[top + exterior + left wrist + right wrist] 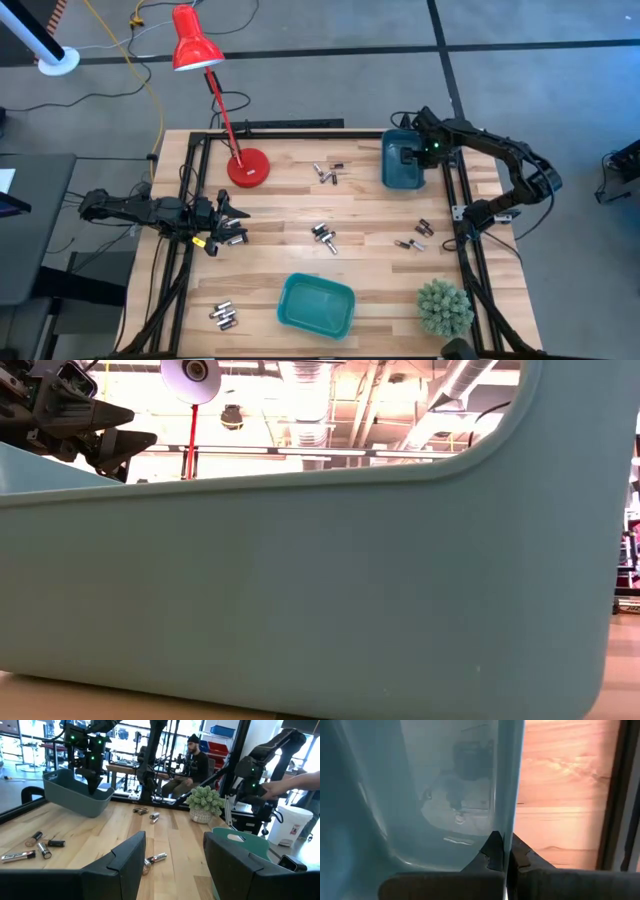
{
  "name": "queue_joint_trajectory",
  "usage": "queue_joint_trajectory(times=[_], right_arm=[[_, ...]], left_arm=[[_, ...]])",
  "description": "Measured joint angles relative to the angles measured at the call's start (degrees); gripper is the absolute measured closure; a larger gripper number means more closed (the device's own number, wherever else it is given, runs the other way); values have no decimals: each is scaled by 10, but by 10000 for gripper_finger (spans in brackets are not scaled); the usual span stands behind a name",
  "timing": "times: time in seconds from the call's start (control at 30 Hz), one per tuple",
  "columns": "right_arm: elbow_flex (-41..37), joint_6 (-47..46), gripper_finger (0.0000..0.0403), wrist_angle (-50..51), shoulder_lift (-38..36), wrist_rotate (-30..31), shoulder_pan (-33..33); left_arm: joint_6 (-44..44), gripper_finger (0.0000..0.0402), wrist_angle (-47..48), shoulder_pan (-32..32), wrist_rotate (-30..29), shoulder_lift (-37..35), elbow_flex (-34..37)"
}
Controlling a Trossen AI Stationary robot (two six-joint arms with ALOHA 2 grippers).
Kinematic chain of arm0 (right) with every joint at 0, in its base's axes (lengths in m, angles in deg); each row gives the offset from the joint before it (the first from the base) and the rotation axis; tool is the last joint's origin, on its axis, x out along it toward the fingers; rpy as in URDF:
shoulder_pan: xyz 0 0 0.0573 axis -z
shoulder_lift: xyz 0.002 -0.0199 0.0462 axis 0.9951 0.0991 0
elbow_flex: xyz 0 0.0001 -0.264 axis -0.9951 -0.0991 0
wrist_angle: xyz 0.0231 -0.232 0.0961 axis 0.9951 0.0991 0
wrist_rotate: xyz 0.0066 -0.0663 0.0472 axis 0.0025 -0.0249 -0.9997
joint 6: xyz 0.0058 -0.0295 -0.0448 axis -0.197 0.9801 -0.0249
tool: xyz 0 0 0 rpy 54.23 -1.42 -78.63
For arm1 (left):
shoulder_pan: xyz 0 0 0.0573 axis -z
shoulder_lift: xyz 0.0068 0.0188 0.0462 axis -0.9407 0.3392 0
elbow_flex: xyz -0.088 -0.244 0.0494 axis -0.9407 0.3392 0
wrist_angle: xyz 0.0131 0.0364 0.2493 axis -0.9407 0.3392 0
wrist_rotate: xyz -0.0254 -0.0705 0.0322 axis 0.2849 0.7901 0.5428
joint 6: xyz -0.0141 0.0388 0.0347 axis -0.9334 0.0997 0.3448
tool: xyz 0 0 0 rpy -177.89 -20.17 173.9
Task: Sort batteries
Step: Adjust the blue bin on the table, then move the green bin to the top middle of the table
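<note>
Right tool [503,851] pinching teal bin [420,795] wall.

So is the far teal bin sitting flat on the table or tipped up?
Tipped up. The right gripper is shut on the wall of the far teal bin, and the left wrist view shows it tilted, raised off the table.
</note>
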Motion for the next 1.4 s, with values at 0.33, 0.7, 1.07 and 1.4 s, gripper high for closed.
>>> queue_joint_trajectory(times=[0.33,0.7,1.07,1.4], right_arm=[[0,2,376,0,0,10,-5],[0,10,347,-11,0,11,-5],[0,29,346,-27,-8,41,-7],[0,31,346,-3,-127,46,-25]], left_arm=[[0,207,0,0,0,0,0],[0,207,0,0,0,0,0],[0,207,0,0,0,0,0],[0,207,0,0,0,0,0]])
